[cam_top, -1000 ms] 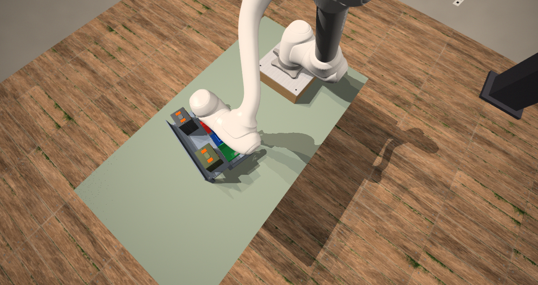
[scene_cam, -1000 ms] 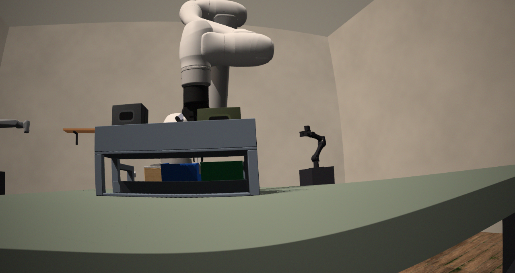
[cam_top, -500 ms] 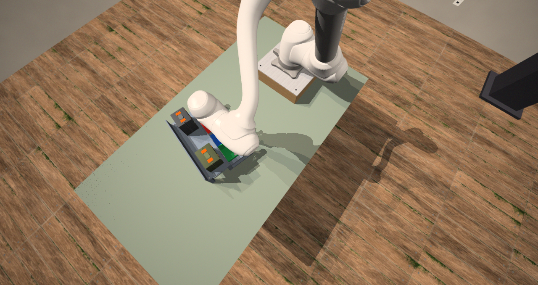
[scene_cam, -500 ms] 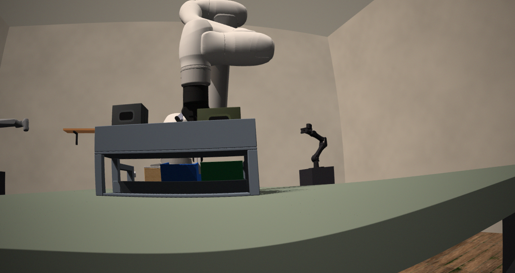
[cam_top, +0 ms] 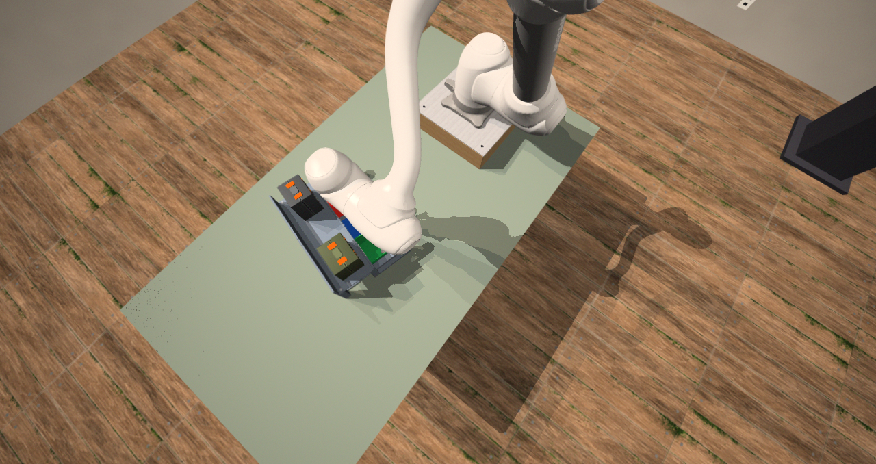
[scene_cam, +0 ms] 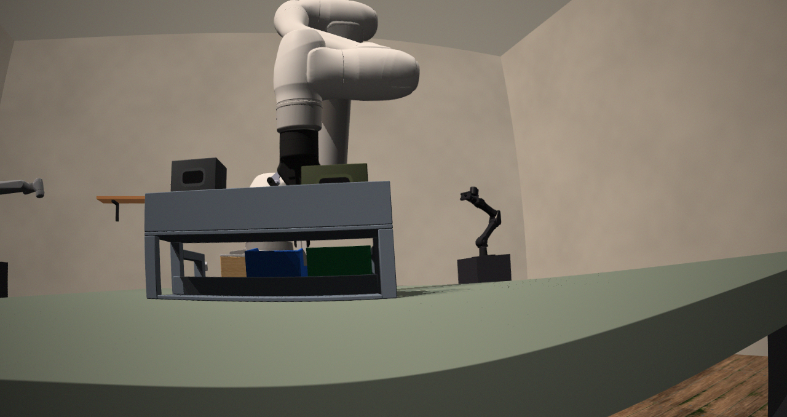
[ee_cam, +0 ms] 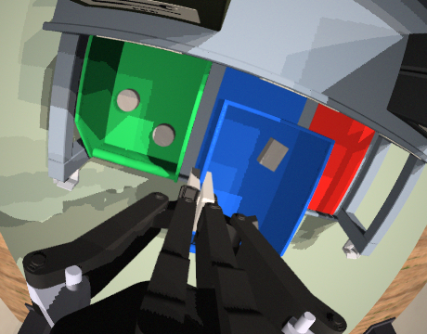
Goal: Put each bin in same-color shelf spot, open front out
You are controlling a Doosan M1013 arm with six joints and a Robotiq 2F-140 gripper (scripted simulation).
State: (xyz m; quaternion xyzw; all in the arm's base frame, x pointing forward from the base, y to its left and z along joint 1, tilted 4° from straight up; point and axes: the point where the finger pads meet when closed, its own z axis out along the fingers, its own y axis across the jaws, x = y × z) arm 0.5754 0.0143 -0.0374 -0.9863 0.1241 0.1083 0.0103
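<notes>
My gripper (ee_cam: 198, 183) (scene_cam: 301, 243) is shut on the left side wall of the blue bin (ee_cam: 265, 181) (scene_cam: 273, 263). One fingertip is inside the bin, one outside. The bin is turned relative to the shelf (ee_cam: 61, 104) (scene_cam: 269, 211), with its front sticking out, and holds one grey block (ee_cam: 273, 154). Part of the blue mark (ee_cam: 265, 90) shows behind it. The green bin (ee_cam: 141, 70) (scene_cam: 338, 260) (cam_top: 370, 248) stands in the left spot in the wrist view, holding two round grey parts. The red mark (ee_cam: 345, 153) shows at the right, partly covered. No red bin is seen.
A dark box (cam_top: 293, 190) (scene_cam: 198, 174) and an olive box (cam_top: 337, 251) (scene_cam: 334, 172) stand on the shelf top. The low top board and grey side posts frame the opening. The robot's base block (cam_top: 465, 136) stands behind the arm.
</notes>
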